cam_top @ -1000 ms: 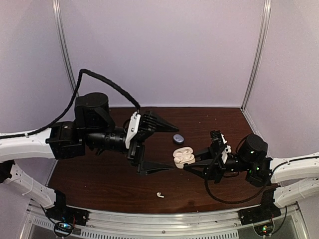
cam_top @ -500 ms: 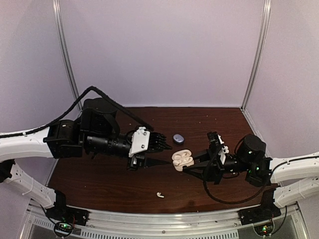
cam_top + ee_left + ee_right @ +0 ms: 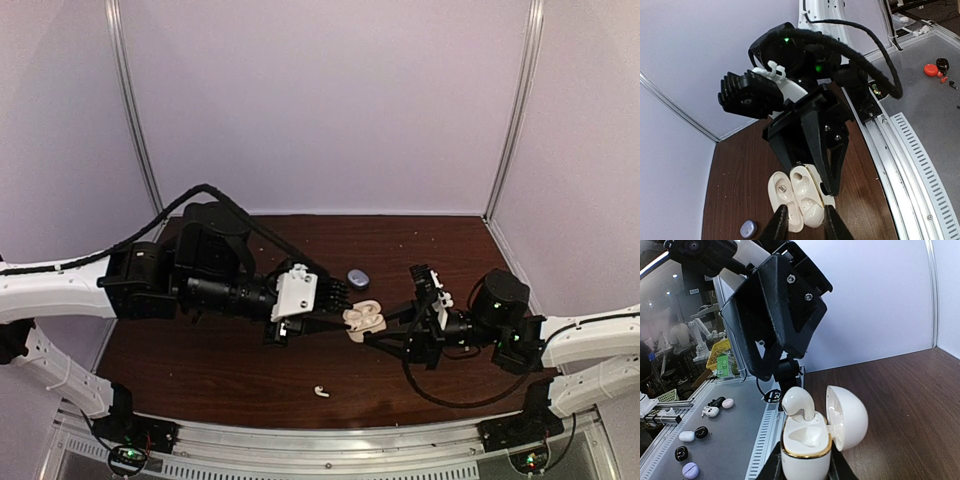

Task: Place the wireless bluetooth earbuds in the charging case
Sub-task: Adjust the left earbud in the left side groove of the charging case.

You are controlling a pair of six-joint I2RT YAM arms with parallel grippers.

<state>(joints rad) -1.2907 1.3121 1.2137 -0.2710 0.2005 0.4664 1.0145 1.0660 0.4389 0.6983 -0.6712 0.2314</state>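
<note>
Left claw (image 3: 805, 209) is centre-left in the top view, jaws narrowed to a small gap around a white earbud (image 3: 798, 401). Can't tell if the pads actually bite or just bracket it. That bud stands proud of the charging case (image 3: 805, 437), head up, stem down in the left half of the body in the right wrist view; looks not fully seated. A loose white earbud (image 3: 321, 391) lies on the table (image 3: 200, 360) at lower centre, well apart from the rest. The case is mid-frame, lid (image 3: 847, 415) swung open to the back. A blue-purple pod (image 3: 357, 277) sits on the table just above the case in the top view. Right claw (image 3: 806, 465), coming in from the right, is clamped on the case's lower body, below the gold rim. My read on handling: buds are tiny, light, glossy hard plastic, so slippery. Pinch across the head, leave the stem free, go gentle or it squirts out. Hold the rounded case low, clear of hinge and lid.
</note>
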